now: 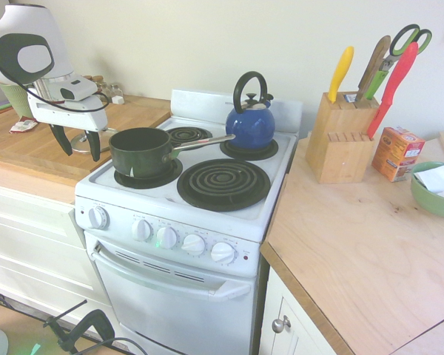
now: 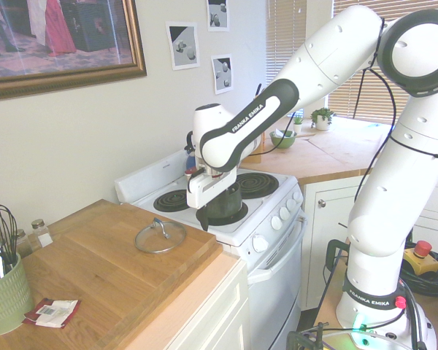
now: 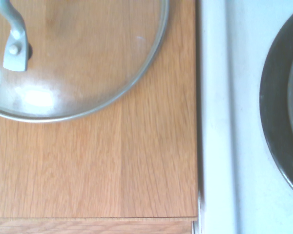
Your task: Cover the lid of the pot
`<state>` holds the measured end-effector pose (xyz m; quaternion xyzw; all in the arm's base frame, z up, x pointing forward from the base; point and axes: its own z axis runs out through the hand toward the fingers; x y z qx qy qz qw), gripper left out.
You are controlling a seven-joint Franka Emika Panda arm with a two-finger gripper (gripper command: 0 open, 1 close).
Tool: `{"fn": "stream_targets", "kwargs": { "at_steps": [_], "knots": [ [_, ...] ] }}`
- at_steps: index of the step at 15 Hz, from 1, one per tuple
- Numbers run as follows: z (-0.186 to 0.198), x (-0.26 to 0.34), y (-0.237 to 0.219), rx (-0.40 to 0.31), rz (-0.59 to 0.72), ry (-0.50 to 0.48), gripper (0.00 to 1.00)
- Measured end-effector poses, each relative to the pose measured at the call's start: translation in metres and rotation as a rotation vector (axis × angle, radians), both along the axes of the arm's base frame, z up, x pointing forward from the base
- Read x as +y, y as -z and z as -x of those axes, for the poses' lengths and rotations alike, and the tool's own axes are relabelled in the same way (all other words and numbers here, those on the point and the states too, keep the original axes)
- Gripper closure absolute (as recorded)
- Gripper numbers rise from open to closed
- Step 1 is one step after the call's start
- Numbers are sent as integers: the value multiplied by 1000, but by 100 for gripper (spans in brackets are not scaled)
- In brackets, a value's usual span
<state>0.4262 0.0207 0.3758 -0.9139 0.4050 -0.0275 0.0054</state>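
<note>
Second exterior view shows the gripper (image 2: 206, 213) released and empty between the lid (image 2: 160, 237) on the counter (image 2: 95, 270) and the uncovered pot (image 2: 226, 204), probably poised to fetch the lid.

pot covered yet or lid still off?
Off. The lid lies flat on the wooden counter; the pot stands open on the stove burner.

Cream wall (image 1: 170, 44) rising behind the claw, white stove (image 1: 185, 222) sitting just beside it, wooden countertop (image 2: 95, 270) lying beneath, blinds-covered window (image 2: 350, 65) glowing well beyond.
</note>
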Motion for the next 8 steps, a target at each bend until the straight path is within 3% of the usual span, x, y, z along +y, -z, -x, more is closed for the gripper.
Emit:
{"fn": "stream_targets", "kwargs": {
  "at_steps": [8],
  "knots": [
    [-25,27,-40,-60,18,12,0]
  ]
}}
